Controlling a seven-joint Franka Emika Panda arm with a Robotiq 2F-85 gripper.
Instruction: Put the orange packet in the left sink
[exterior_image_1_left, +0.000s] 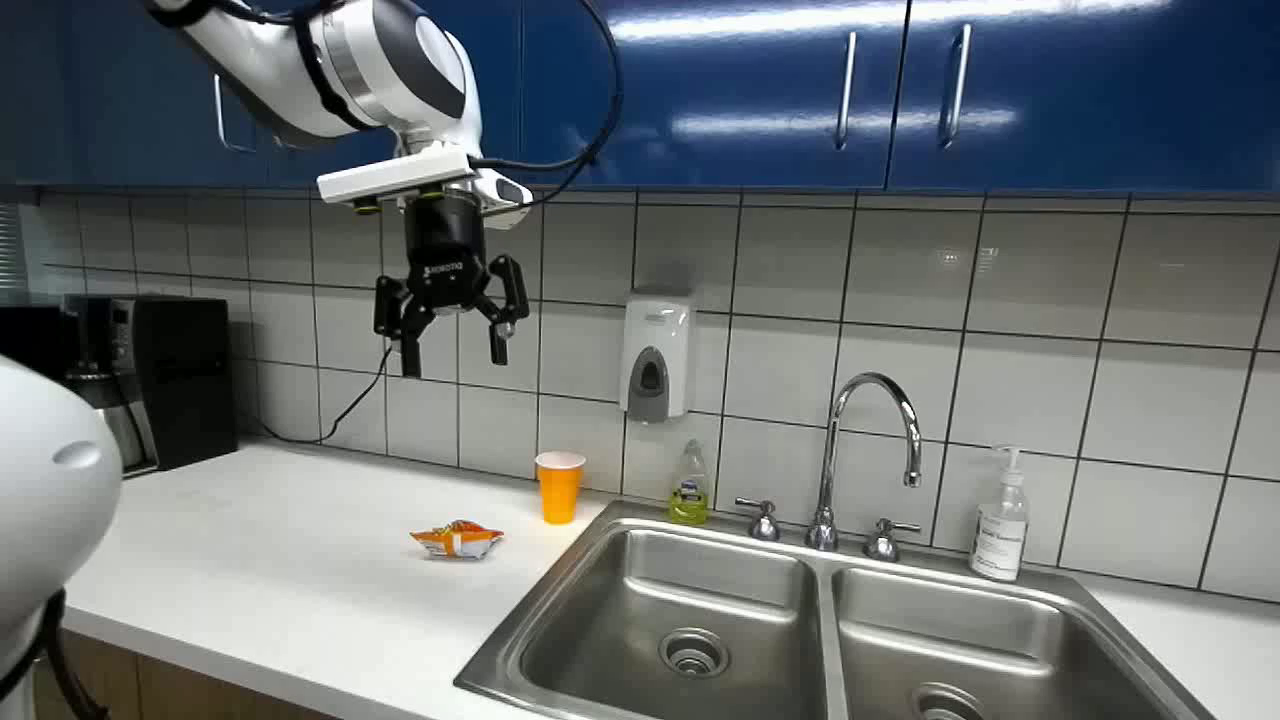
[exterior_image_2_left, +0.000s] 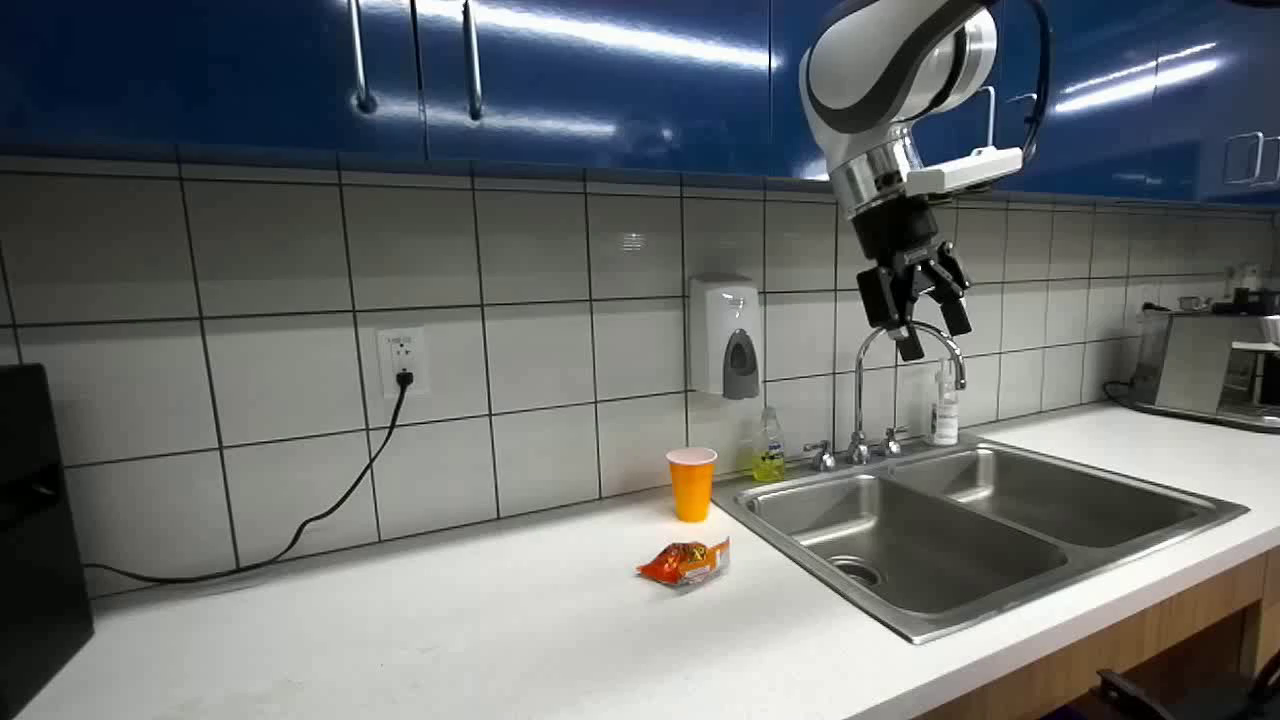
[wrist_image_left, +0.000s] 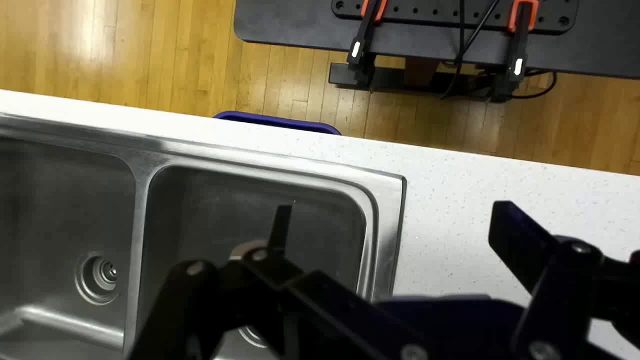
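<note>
The orange packet (exterior_image_1_left: 457, 540) lies on the white counter to the left of the sink. It also shows in an exterior view (exterior_image_2_left: 686, 563); in the wrist view it is out of view. The left sink (exterior_image_1_left: 600, 640) is the steel basin nearer the packet, with a round drain and nothing visible in it. It shows in an exterior view (exterior_image_2_left: 940, 560) and in the wrist view (wrist_image_left: 200, 215), partly behind the fingers. My gripper (exterior_image_1_left: 455, 358) is open and empty, high above the counter. It also shows in an exterior view (exterior_image_2_left: 934, 333) and in the wrist view (wrist_image_left: 392, 215).
An orange cup (exterior_image_1_left: 559, 488) stands upright behind the packet. A green soap bottle (exterior_image_1_left: 689, 485), the tall faucet (exterior_image_1_left: 828, 450) and a pump bottle (exterior_image_1_left: 1000, 525) stand along the sink's back. The right basin (exterior_image_1_left: 945, 620) adjoins. A wall dispenser (exterior_image_1_left: 657, 355) and blue cabinets (exterior_image_1_left: 700, 90) are behind.
</note>
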